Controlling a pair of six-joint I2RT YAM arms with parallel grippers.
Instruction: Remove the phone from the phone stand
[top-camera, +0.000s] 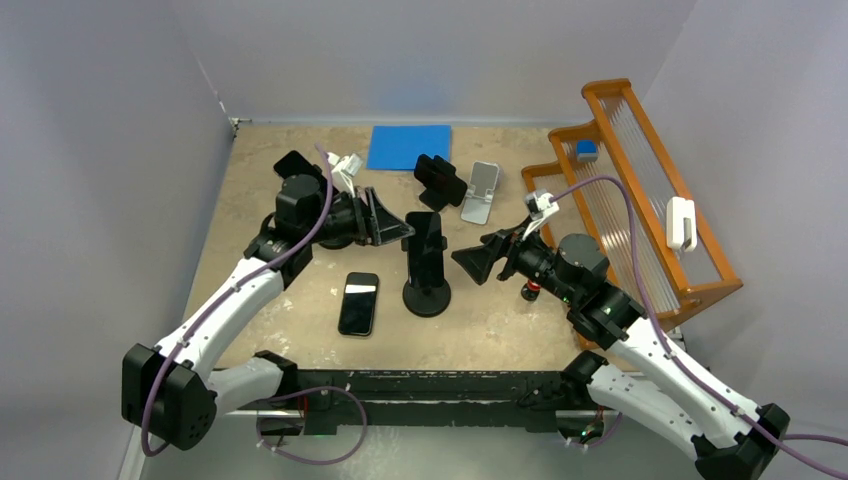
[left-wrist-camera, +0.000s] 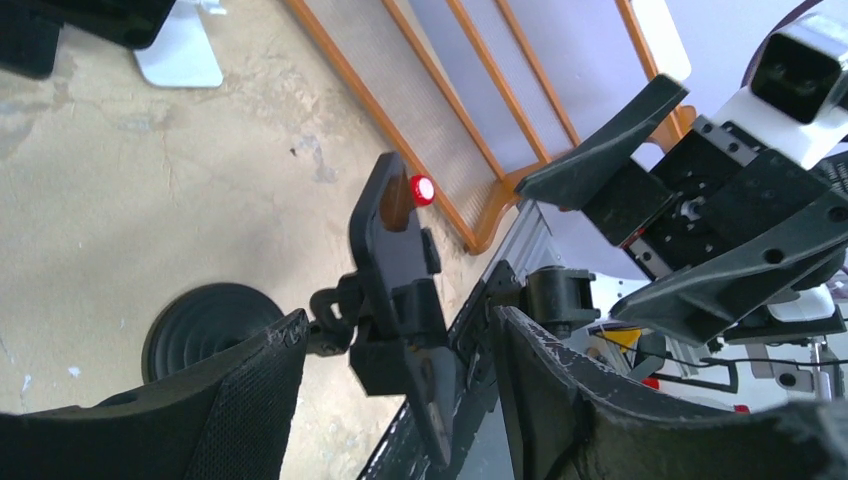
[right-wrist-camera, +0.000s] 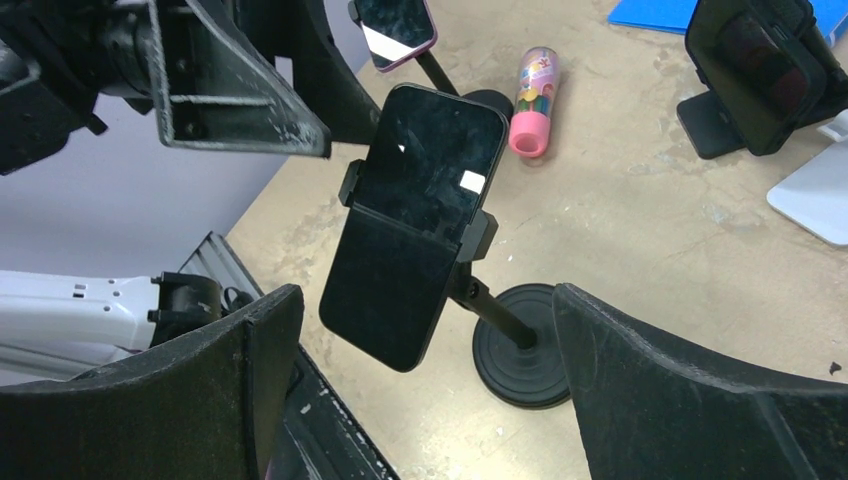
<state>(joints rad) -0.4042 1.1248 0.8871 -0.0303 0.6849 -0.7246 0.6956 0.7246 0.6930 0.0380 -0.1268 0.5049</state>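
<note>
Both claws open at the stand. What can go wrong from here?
The phone sits gripped by side clamps; pulling may tip the phone stand on its round base.
Left claw and right claw flank it closely and may collide.
A tipped stand could hit the loose phone beside the base.

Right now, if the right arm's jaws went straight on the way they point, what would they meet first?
Most likely the black glossy phone clamped in the black round-based stand: it sits centred between the open jaws. Depth is unclear, but nothing shows before it.
</note>
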